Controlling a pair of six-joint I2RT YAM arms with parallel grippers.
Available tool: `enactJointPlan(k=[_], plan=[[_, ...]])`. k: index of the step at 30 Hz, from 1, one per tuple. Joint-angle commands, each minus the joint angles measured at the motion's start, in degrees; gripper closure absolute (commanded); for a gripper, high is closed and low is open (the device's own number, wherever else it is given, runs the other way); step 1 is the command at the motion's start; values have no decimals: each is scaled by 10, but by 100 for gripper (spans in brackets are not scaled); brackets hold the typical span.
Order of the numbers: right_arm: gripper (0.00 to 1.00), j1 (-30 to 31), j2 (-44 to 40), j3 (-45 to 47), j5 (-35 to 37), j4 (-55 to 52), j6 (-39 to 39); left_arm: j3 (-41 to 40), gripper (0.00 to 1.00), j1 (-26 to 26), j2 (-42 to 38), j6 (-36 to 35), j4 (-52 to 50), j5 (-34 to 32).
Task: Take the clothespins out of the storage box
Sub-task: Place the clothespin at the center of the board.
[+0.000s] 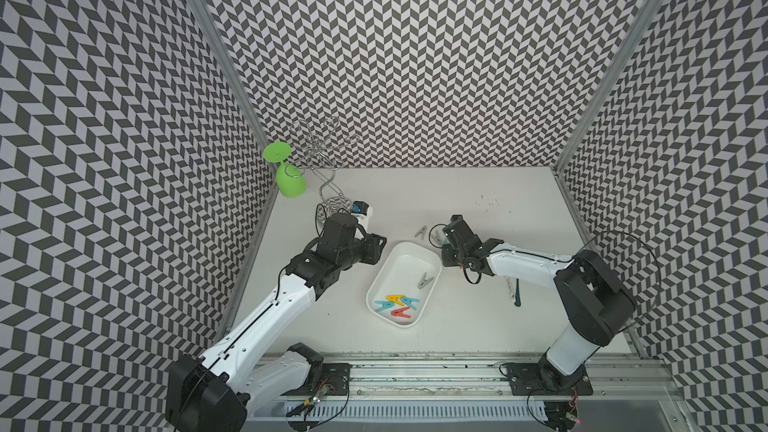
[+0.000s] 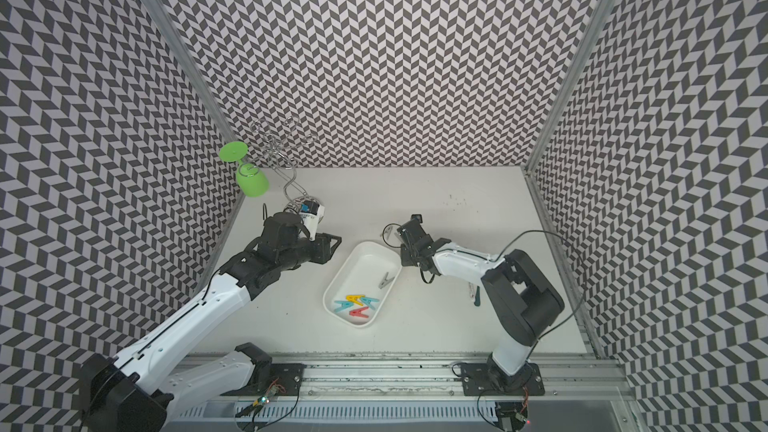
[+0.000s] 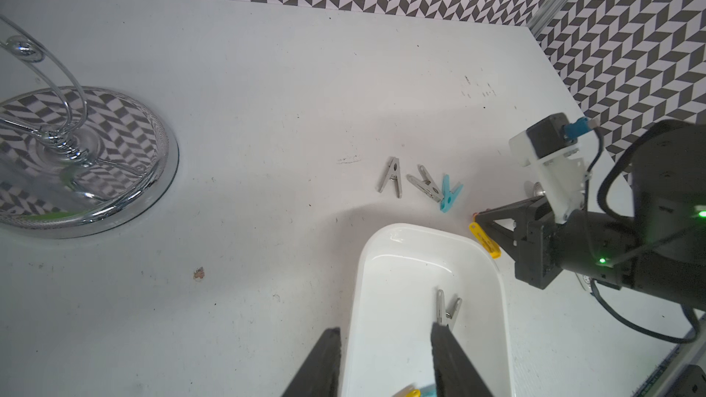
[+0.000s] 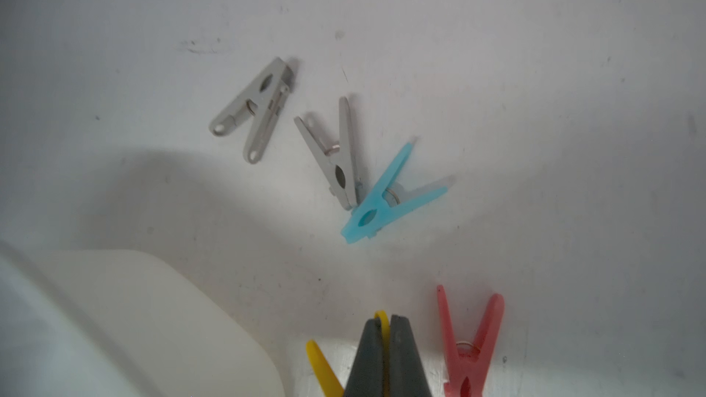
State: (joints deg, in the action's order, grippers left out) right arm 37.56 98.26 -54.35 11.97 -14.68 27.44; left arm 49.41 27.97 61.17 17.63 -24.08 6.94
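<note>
I hold a yellow clothespin (image 3: 484, 240) clenched in the right gripper (image 4: 386, 324) just outside the storage box (image 1: 405, 268); next I should release it beside the red clothespin (image 4: 472, 341); the left gripper (image 3: 386, 332) hangs open, empty; 5 clothespins (image 1: 395, 297) lie inside

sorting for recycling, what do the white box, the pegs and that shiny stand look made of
The storage box: glossy white plastic, judging by rim highlights. The clothespins: matte coloured plastic, metal spring visible. The stand: probably chromed metal; its base mirrors the wall pattern.
</note>
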Motion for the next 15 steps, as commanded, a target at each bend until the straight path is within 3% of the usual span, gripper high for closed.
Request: enactJointPlan(k=[1,9,15], plan=[[96,-3,14,6,0,14,11,-4,57,-4,-2,-5,4,5],[84,-4,-32,8,5,11,-6,-3,57,-6,-10,-5,4,1],[74,-2,-87,-6,-29,17,-92,-4,57,-9,-12,-4,4,5]])
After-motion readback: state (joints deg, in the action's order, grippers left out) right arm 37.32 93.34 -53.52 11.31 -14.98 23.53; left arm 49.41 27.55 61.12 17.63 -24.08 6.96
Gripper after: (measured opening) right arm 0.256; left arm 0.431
